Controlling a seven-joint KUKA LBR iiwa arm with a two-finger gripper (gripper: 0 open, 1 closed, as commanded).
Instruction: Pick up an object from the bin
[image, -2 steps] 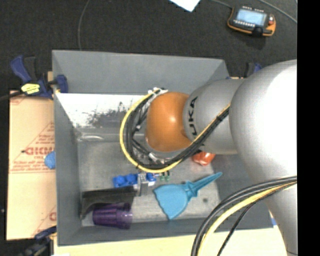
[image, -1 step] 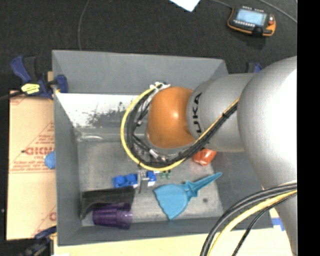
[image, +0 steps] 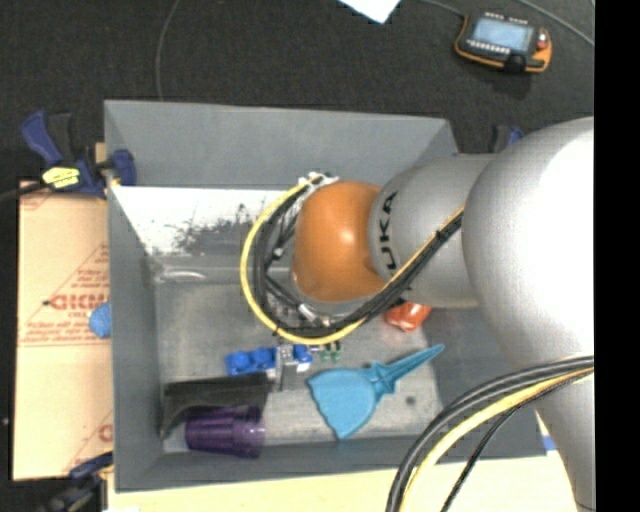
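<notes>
The gripper (image: 293, 358) hung low over the middle of the bin (image: 280, 150), its metal tip poking out from under the orange cover (image: 335, 240) on the wrist. Whether it was open or closed could not be told; the cover and a loop of yellow and black cables (image: 258, 275) hid most of it. Nothing could be seen in its grasp.

Nearest to the tip was a small blue block (image: 250, 361), just to its left on the bin floor, though it was unclear whether the two touched. Just to the lower right lay a light blue funnel (image: 352, 395), its wide mouth toward the bottom of the frame and its spout pointing up and to the right.

Farther out, in the lower left corner, a black block (image: 215, 395) lay flat with a purple cap (image: 225, 433) on its side right below it. An orange-red lump (image: 407, 316) sat to the right, partly under the silver arm (image: 500, 230), which came in from the right of the frame.
</notes>
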